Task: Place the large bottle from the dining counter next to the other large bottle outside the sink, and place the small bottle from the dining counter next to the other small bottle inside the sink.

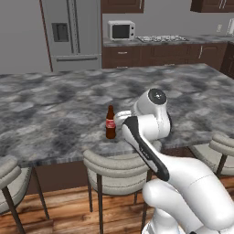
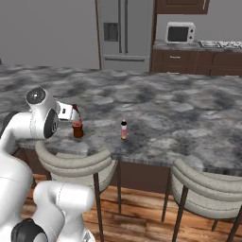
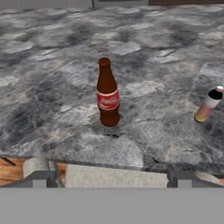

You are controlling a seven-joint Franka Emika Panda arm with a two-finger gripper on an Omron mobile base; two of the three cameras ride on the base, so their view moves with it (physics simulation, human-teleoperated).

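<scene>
The big bottle (image 1: 110, 122) stands upright on the bench (image 1: 55, 109), close to its near edge, just above the curved back of a stool (image 1: 116, 164) pushed in under that edge. In the right base view the same bottle (image 2: 77, 124) sits just beside the arm's wrist, partly hidden by it. The small bottle (image 2: 124, 129) stands well apart from it along the same near edge, also upright, though in the hand view it (image 3: 208, 105) looks tilted because it sits near the edge of the frame.

Behind both bottles the marbled stone runs wide and bare toward the fridge (image 1: 72, 34) and the microwave (image 1: 121, 30) on the far wall. In front, the stone edge drops to the stool backs and the wooden floor (image 1: 68, 215); a second stool (image 2: 208, 189) stands under the edge further along.

In the hand view the big bottle (image 3: 107, 94) is dark brown with a narrow neck, a dark cap and a red label with white script. The small one has a pale pink cap above a black shoulder, a pale pinkish upper part and an orange-yellow lower part.

The jaws (image 3: 111, 177) are spread wide and grasp nothing; their two tips show low in the hand view, short of the bench edge, with the big bottle ahead between them.
</scene>
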